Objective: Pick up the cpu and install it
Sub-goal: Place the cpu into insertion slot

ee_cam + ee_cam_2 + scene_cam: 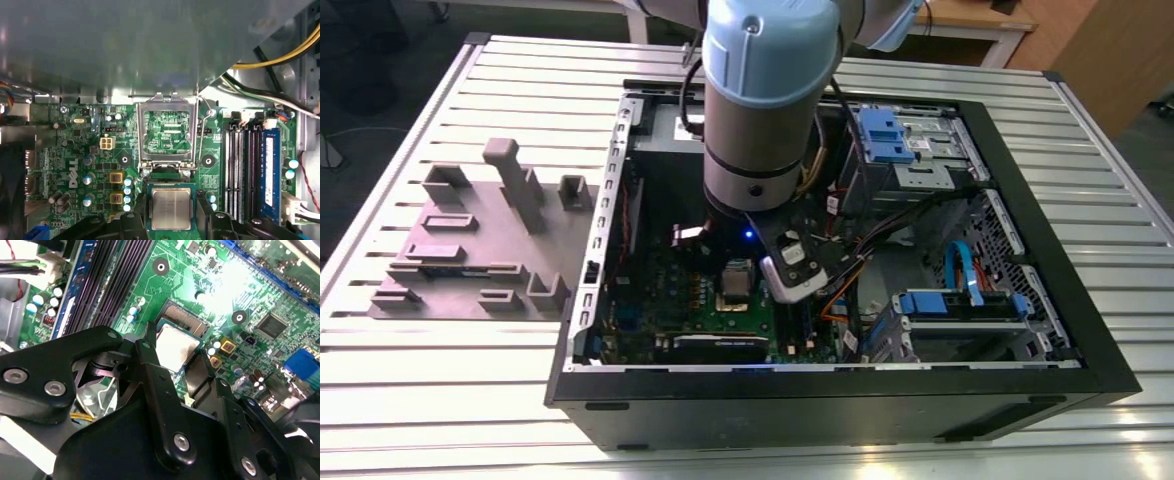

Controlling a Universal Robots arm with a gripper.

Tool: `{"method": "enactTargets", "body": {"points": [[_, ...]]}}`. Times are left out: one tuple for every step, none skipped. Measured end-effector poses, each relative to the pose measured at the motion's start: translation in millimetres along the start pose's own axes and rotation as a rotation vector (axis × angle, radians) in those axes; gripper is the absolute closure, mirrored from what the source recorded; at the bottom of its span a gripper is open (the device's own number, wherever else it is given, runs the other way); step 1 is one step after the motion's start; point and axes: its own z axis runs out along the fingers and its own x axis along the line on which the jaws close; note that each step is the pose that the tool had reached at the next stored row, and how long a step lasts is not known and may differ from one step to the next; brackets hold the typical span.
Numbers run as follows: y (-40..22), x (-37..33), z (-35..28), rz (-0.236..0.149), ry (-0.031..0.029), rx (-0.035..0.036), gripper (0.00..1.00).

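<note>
The cpu (pixel 171 208), a small square chip with a silver-grey top and a thin green rim, sits between my two black fingers (pixel 143 206) in both wrist views. My gripper (pixel 171 214) is shut on it by two opposite edges. The chip (pixel 176 346) hovers just over the motherboard socket (pixel 186 319), whose gold contact field shows past one edge. The socket's metal load plate (pixel 167 131) stands flipped open beside it. In the exterior view my arm (pixel 750 120) reaches straight down into the open computer case (pixel 854 385).
Memory slots (pixel 239 170) and a blue memory stick (pixel 270 170) lie close beside the socket. Yellow and black cables (pixel 280 55) cross near a grey metal box (pixel 150 45). Blue drive brackets (pixel 881 135) sit in the case's right side. A grey fixture block (pixel 467 250) stands at the exterior view's left.
</note>
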Motion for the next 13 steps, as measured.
{"method": "enactTargets", "body": {"points": [[-1.0,0.0,0.7,0.0,0.0005,0.0001,0.53],[-2.1,0.1,1.3,0.0,0.0009,0.0,0.53],[-2.9,0.2,2.1,0.0,0.0016,0.0001,0.53],[-3.3,0.4,3.0,0.0,0.0022,0.0,0.53],[-3.6,0.5,3.9,0.0,0.0024,-0.0001,0.53],[-3.7,0.5,4.9,0.0,0.0026,-0.0001,0.53],[-3.8,0.5,5.7,0.0,0.0029,0.0001,0.53],[-3.8,0.5,6.4,0.0,0.003,0.0001,0.53],[-3.8,0.6,6.7,0.0,0.003,0.0002,0.53],[-3.9,0.6,6.8,0.0,0.0031,0.0003,0.53],[-3.8,0.6,7.0,0.0,0.0031,0.0001,0.53],[-3.8,0.6,7.1,0.0,0.0031,0.0001,0.53],[-3.8,0.6,7.1,0.0,0.003,0.0001,0.53]]}}
